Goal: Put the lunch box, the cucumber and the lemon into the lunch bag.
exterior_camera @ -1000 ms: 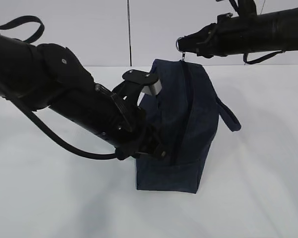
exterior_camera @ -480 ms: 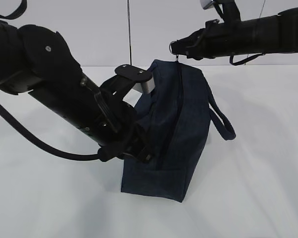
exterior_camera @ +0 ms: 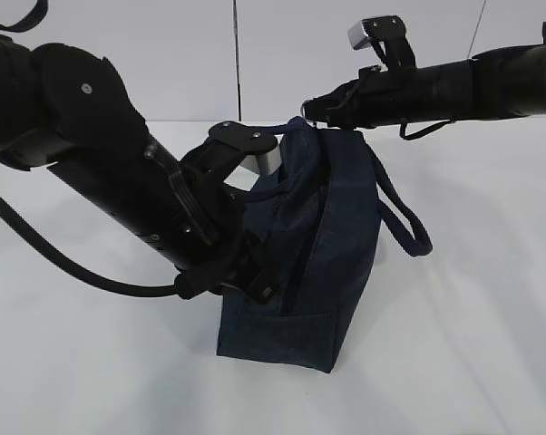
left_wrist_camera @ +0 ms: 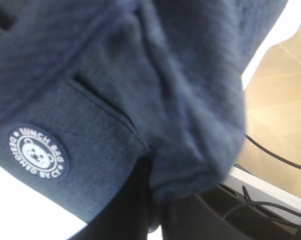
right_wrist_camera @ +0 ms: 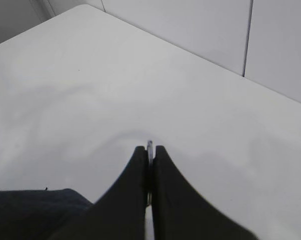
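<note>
The lunch bag (exterior_camera: 314, 245), a dark navy boxy fabric bag with padded handles, stands tilted on the white desk (exterior_camera: 472, 344), held from both sides. We start at the right claw (right_wrist_camera: 149, 165): its black jaws are pressed together on the thin silver ring pull (right_wrist_camera: 149, 146) of the zipper, at the bag's top edge. Our left claw (exterior_camera: 255, 285) is closed on a fold of the bag's side fabric low down; the left wrist view shows bunched navy cloth and the round white logo (left_wrist_camera: 38, 152) close up. Beyond the claws, the far handle (exterior_camera: 404, 217) hangs loose to the right. We cannot see the lunch box, the cucumber or the lemon in any view.

The risk, as we judge it, is that the ring slips out of the narrow pinch, or the bag drags and topples if the side grip yields while the zipper is pulled.
</note>
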Controlling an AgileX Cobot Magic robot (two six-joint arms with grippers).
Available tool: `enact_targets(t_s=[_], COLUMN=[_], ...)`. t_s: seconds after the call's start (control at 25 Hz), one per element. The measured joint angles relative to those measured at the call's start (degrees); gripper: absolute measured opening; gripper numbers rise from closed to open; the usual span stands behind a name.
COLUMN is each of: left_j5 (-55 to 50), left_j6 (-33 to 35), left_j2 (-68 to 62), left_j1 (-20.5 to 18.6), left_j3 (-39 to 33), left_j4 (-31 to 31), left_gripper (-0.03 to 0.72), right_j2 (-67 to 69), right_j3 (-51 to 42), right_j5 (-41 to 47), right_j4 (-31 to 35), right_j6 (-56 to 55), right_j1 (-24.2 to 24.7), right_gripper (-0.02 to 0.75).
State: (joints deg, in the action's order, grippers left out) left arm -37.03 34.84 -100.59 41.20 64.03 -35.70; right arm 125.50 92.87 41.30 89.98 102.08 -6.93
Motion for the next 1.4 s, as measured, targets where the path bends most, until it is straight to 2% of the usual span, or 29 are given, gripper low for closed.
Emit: enact_targets(t_s=[0.4, 0.48, 0.64, 0.72, 0.88, 1.24, 1.4], left_j5=[0.20, -0.07, -0.22, 0.30, -0.49, -6.23, -10.13], left_j6=[-0.14, -0.14, -0.14, -0.14, -0.37, -1.24, -2.02], left_j2=[0.00, 0.00, 0.00, 0.11, 2.92, 12.68, 13.49], left_j1=[0.00, 0.00, 0.00, 0.00, -2.45, -13.96, -16.64], left_j3=[0.00, 0.00, 0.00, 0.00, 0.00, 0.38, 2.78], left_j4=[0.43, 0.43, 0.43, 0.43, 0.43, 1.07, 1.55], left_gripper=[0.014, 0.086, 0.349, 0.404, 0.414, 0.414, 0.413], right_j2=[0.80, 0.80, 0.80, 0.80, 0.80, 0.80, 0.80], right_j3=[1.38, 1.38, 1.38, 1.38, 1.38, 1.38, 1.38], right_j5=[2.85, 3.09, 3.84, 4.96, 6.03, 6.47, 6.47], right_j4=[0.14, 0.14, 0.14, 0.14, 0.18, 0.18, 0.18], right_j6=[-0.98, -1.35, -1.72, -1.84, -1.95, -1.95, -2.06], right_j1=[-0.12, -0.12, -0.12, -0.12, -0.12, -0.12, -0.12], right_gripper=[0.000, 0.000, 0.000, 0.000, 0.000, 0.000, 0.000])
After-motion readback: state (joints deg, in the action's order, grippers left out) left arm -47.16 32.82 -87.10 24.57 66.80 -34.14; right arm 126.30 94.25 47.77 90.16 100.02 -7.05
